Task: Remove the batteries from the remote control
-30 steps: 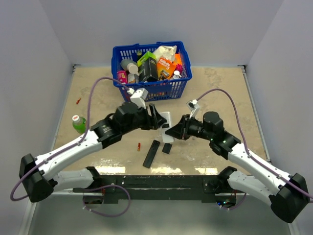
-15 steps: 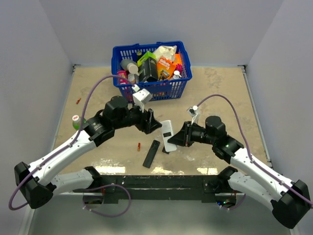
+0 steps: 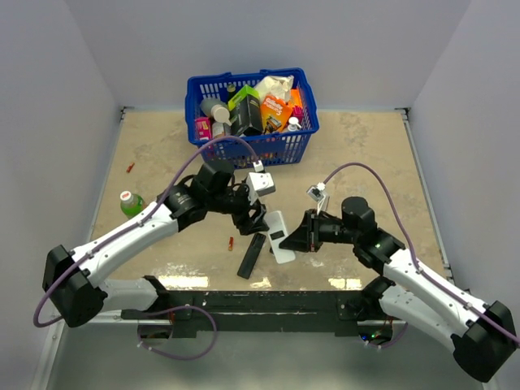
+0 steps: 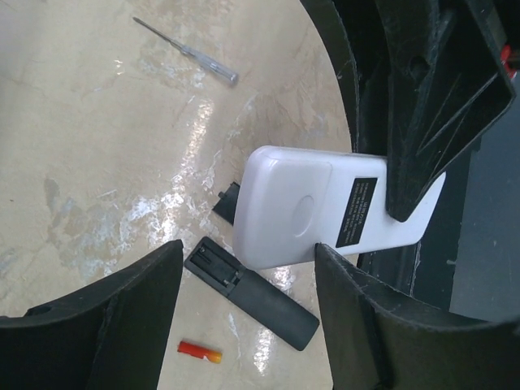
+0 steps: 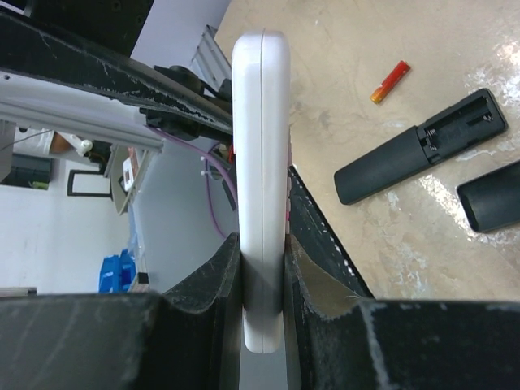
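Note:
My right gripper [image 3: 299, 237] is shut on a white remote control [image 3: 280, 234], gripping its flat faces [image 5: 261, 203] near one end and holding it above the table. The remote's back, with a black label [image 4: 325, 207], faces my left gripper [image 4: 244, 325]. That gripper is open and hovers just left of the white remote [image 3: 254, 219], holding nothing. Below it a black remote [image 4: 252, 292] lies with its battery bay uncovered and empty [image 5: 418, 146]. One red battery [image 4: 200, 352] lies loose on the table beside it [image 3: 231, 242] [image 5: 389, 82].
A blue basket [image 3: 195, 89] full of packets stands at the back. A green bottle [image 3: 126, 203] and a small red thing [image 3: 130, 168] lie at the left. A thin screwdriver-like tool [image 4: 187, 50] and a black cover plate [image 5: 491, 195] lie on the table.
My left gripper has turned and moved slightly toward the near edge, ending beside the white remote. The right gripper has carried the remote slightly nearer and lower.

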`<action>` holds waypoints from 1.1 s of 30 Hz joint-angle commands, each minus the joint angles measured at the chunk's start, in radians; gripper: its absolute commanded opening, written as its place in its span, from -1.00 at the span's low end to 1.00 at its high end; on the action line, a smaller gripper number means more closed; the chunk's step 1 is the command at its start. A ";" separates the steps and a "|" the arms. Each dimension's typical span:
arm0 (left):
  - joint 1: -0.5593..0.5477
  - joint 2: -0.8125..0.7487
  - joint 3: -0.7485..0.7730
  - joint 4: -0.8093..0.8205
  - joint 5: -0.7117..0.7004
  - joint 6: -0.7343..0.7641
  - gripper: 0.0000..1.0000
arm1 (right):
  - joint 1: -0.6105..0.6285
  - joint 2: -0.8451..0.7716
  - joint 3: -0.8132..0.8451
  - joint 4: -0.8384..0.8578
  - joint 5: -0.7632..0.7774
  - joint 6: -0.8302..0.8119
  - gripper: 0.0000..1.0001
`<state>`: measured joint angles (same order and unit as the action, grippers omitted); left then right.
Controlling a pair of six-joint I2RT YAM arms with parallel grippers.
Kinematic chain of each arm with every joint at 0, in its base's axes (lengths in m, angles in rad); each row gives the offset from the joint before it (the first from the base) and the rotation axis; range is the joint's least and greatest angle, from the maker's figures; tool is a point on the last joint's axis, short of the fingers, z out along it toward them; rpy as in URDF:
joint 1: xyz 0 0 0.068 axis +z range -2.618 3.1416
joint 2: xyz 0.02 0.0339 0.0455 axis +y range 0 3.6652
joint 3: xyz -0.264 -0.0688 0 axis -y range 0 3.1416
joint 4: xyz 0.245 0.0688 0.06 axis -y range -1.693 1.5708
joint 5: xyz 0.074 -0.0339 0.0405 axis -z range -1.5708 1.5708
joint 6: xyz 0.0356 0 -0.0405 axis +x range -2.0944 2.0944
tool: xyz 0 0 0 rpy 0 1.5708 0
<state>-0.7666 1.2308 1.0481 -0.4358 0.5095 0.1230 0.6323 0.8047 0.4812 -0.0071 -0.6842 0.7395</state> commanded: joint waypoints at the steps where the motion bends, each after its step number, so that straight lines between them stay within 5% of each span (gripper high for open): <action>1: 0.000 0.041 0.012 0.012 0.050 0.125 0.39 | 0.000 0.010 -0.006 0.050 -0.046 -0.026 -1.00; 11: 0.000 0.156 0.026 0.025 0.100 0.240 0.33 | 0.000 0.099 -0.061 0.088 -0.029 -0.068 -1.00; 16: 0.000 0.248 0.066 -0.060 0.130 0.329 0.15 | -0.002 0.120 -0.082 0.108 -0.029 -0.083 -1.00; 33: 0.009 0.349 0.130 -0.106 0.225 0.371 0.11 | -0.002 0.134 -0.108 0.127 -0.035 -0.103 -1.00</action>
<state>-0.7654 1.5623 1.1248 -0.5362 0.6640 0.4629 0.6281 0.9573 0.3653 0.0383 -0.6903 0.6613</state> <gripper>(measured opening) 0.552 0.226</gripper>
